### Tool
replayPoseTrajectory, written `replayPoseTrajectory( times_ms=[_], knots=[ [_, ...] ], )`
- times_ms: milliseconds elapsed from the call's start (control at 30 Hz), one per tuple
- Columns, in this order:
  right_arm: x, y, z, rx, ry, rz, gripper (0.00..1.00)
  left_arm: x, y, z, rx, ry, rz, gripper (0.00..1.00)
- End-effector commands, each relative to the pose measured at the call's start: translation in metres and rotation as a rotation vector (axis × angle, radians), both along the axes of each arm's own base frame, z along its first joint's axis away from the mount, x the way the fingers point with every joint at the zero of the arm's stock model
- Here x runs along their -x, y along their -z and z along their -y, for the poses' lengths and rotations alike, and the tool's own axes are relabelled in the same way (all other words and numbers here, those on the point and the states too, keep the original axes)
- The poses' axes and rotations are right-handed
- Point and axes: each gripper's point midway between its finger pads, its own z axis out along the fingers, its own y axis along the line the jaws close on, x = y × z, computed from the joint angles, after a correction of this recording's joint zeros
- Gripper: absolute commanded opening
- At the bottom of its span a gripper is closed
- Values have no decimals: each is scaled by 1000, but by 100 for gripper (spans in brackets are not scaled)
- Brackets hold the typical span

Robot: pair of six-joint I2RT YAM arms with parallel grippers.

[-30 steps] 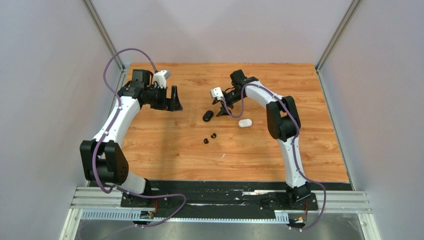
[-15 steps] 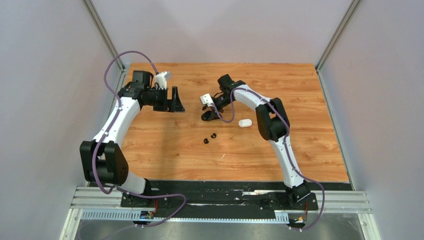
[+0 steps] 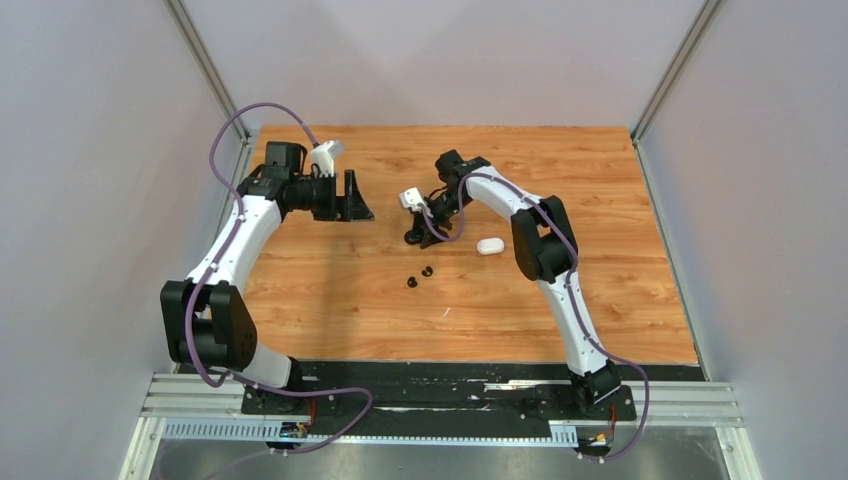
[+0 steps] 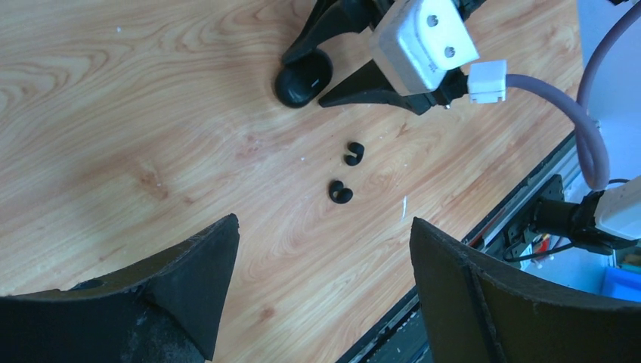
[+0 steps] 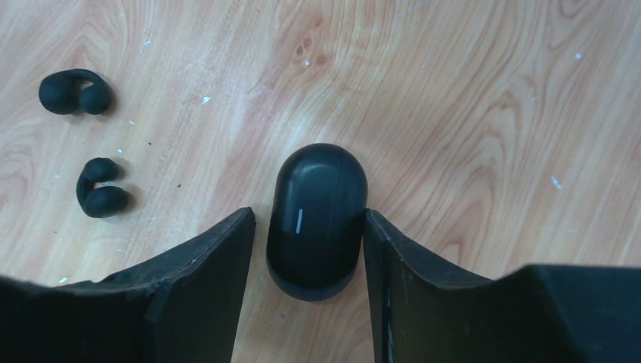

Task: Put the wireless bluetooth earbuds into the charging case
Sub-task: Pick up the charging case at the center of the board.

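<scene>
A black pill-shaped charging case [image 5: 316, 219] lies closed on the wooden table. My right gripper [image 5: 308, 213] is lowered over it with a finger on each side. The right finger touches the case and a thin gap shows at the left one. In the top view this gripper [image 3: 415, 232] covers most of the case. Two black earbuds [image 3: 428, 271] [image 3: 411, 283] lie loose just in front of it, and show in the right wrist view [image 5: 74, 92] [image 5: 100, 195]. My left gripper [image 3: 354, 206] is open and empty, off to the left above the table. No white earbuds are visible.
A white closed charging case [image 3: 489, 246] lies just right of my right gripper. The left wrist view shows the black case [image 4: 302, 78], both black earbuds [image 4: 353, 153] [image 4: 340, 192] and the table's near edge with the black rail [image 4: 484, 227].
My right gripper has moved left and down, so its fingers now stand on either side of the black case. My left gripper has edged slightly to the right. The earbuds and white case have not moved.
</scene>
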Motion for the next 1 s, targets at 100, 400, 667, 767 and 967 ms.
replayPoseTrajectory(
  times_ms=[100, 400, 667, 767, 967],
  knots=[
    [-2, 14, 7, 109, 145, -103, 50, -12, -13, 10, 73, 14, 53, 87],
    [-11, 20, 12, 147, 278, -94, 43, -21, -8, 13, 99, 10, 63, 85],
    [-17, -63, 11, -7, 294, 112, 21, -42, -6, 29, 231, 8, 128, 80],
    [-20, -123, 7, -135, 328, 231, 22, -51, -28, 45, 323, 65, 256, 79],
    [-14, -203, 2, -281, 400, 294, 23, -42, -55, 86, 410, 232, 384, 80]
  ],
)
